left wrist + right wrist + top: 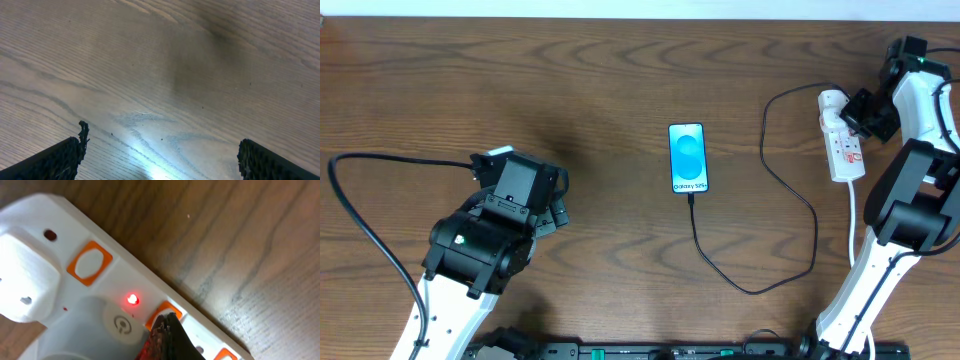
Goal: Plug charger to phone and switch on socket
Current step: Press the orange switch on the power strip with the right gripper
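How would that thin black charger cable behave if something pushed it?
Probably floppy: the charger cable lies in loose curves between the phone and the power strip. Likely light too, so a nudge might just reshape it.

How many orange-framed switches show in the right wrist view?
3 switches: one beside the white adapter, one half hidden under the right hand near the lit red lamp, one cut by the bottom edge. Others may be hidden.

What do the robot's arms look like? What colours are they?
Both arms are white tubes with chunky black joints: the left arm and the right arm. Each has a tiny green light. A black cable runs to the left one. The left fingers are black and rough.
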